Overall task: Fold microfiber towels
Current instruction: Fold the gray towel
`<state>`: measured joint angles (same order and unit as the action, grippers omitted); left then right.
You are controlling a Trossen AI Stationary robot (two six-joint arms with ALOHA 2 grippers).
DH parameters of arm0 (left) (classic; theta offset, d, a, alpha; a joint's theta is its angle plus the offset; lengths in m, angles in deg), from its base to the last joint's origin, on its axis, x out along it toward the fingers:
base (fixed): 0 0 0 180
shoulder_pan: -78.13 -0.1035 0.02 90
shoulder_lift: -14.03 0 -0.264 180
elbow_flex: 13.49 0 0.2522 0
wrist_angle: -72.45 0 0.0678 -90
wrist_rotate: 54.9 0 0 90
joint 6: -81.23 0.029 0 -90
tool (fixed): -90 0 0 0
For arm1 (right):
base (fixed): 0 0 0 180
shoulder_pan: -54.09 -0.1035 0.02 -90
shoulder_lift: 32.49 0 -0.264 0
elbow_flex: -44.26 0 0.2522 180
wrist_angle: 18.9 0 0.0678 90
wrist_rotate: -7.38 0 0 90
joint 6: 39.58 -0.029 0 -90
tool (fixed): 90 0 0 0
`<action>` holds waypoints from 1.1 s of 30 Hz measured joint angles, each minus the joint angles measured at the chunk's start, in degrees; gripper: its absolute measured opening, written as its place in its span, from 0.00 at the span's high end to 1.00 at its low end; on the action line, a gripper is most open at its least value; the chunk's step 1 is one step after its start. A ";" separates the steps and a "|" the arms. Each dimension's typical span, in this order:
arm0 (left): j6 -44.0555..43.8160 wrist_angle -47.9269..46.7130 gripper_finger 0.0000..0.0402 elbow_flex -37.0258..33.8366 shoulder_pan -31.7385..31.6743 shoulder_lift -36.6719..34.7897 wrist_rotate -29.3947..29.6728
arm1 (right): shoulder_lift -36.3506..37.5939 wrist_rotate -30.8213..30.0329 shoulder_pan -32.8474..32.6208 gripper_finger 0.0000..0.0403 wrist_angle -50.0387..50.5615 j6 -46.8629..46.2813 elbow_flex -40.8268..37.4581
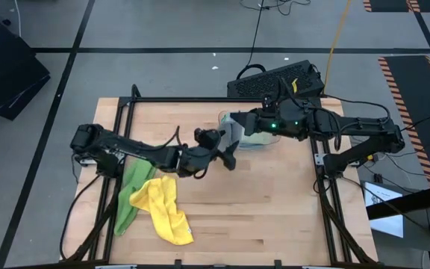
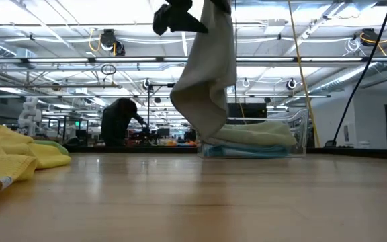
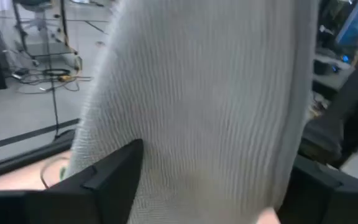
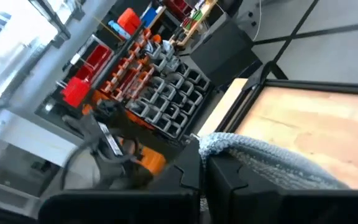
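A grey microfiber towel (image 2: pixel 210 74) hangs from my right gripper (image 1: pixel 237 121), which is shut on it above the table's far middle. My left gripper (image 1: pixel 228 153) is open at the hanging towel's near side. In the left wrist view the grey cloth (image 3: pixel 210 93) fills the gap between its two fingers (image 3: pixel 114 177). A yellow towel (image 1: pixel 166 209) lies crumpled on the table at the near left, partly over a green towel (image 1: pixel 131 190). Folded towels (image 2: pixel 261 133) lie stacked in the clear bin (image 2: pixel 299 131). My right gripper pinches the grey towel's upper edge (image 4: pixel 229 146) between its two shut fingers, which point roughly level toward the table's left. The towel hangs slack below them in several folds. Its lower end (image 2: pixel 207 131) reaches down beside the bin; whether it rests there I cannot tell. My left gripper has the cloth between its open fingers; whether they touch it I cannot tell.
The clear bin (image 1: pixel 258 139) stands at the far middle, right behind the hanging towel. A black frame (image 1: pixel 200 99) edges the wooden table. Bare wood (image 1: pixel 275 209) lies at the near right. A black case (image 1: pixel 278 81) sits beyond the far edge.
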<state>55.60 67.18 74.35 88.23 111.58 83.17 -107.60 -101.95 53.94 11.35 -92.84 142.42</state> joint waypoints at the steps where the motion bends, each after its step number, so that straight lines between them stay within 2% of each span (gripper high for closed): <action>1: 0.04 0.00 0.30 0.00 -0.31 -0.15 0.02 | 0.00 0.17 0.28 1.00 0.10 0.84 0.00; 7: -2.03 -4.36 0.64 0.08 -0.14 -2.90 1.58 | 2.14 4.62 2.57 1.00 1.85 3.14 0.09; 11: -2.66 -9.38 0.92 0.09 -0.19 -5.92 1.26 | 2.70 10.98 4.15 1.00 5.50 3.59 0.00; 12: -2.87 -10.20 0.96 0.09 -0.17 -6.82 0.40 | 3.00 13.13 4.50 1.00 6.46 3.69 -0.02; 18: -1.45 -17.37 0.98 0.11 0.10 -12.59 -5.69 | 4.15 23.26 5.48 1.00 10.76 4.18 -0.01; 24: -1.39 -25.62 0.98 0.19 0.58 -16.44 -17.23 | 4.59 32.58 5.40 1.00 19.60 8.63 0.00; 28: -0.88 -27.91 0.99 0.06 1.48 -17.55 -27.44 | 4.48 32.83 3.20 1.00 23.11 10.96 -1.95; 31: -0.17 -28.13 0.99 0.13 2.17 -17.59 -37.10 | 4.51 33.13 0.90 1.00 21.89 10.83 -5.27; 33: -0.83 -28.73 0.99 0.09 2.80 -17.45 -40.68 | 4.46 33.12 -1.20 1.00 20.72 10.12 -7.24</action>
<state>54.76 38.45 74.44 91.04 94.13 42.49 -103.14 -68.83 52.74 32.07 -82.72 135.19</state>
